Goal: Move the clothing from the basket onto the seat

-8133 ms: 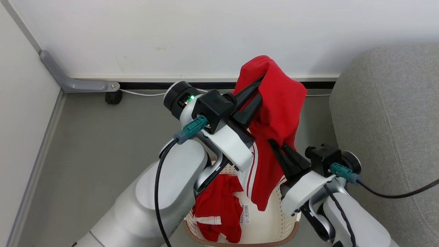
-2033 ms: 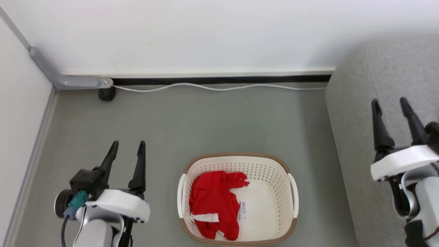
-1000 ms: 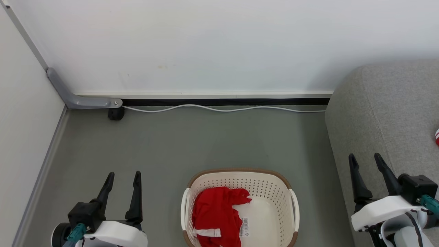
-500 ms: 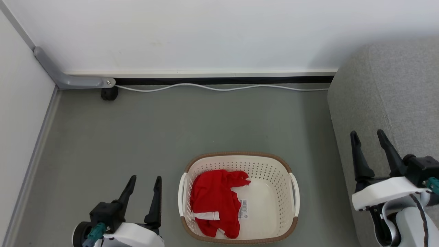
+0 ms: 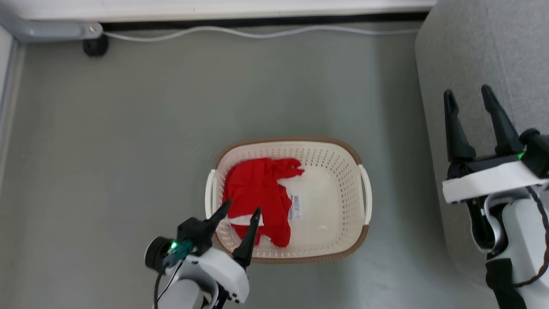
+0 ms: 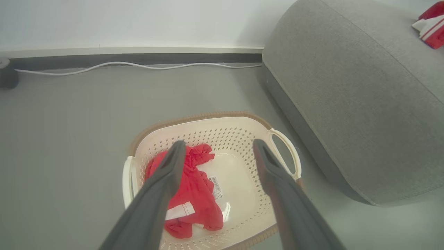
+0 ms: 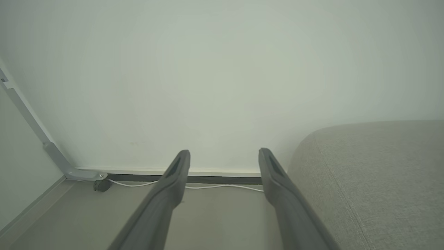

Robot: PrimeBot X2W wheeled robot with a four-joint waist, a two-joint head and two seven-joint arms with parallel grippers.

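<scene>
The cream basket [image 5: 343, 159] with its brown rim stands on the grey floor, and a red garment [image 5: 257, 193] with white trim lies bunched in its left half. My left gripper [image 5: 241, 210] hangs open above the basket's near left rim, its fingertips over the garment's lower edge; the left wrist view has the basket [image 6: 249, 139] and the clothing [image 6: 197, 187] between its open fingers [image 6: 163, 180]. My right gripper [image 5: 468, 94] is open and empty in front of the grey seat [image 5: 472, 51]. Another red and white garment [image 6: 430, 24] lies on the seat [image 6: 347, 86].
A white cable [image 5: 257, 33] runs along the black skirting at the far wall. A grey bracket [image 5: 47, 30] with a black caster [image 5: 95, 45] sits in the left corner. The right wrist view has the pale wall [image 7: 208, 86] and the sofa's end [image 7: 374, 173].
The camera has tilted downward, so the basket sits higher in view. My left gripper has swung right to above the basket's near left rim. Both grippers stay open.
</scene>
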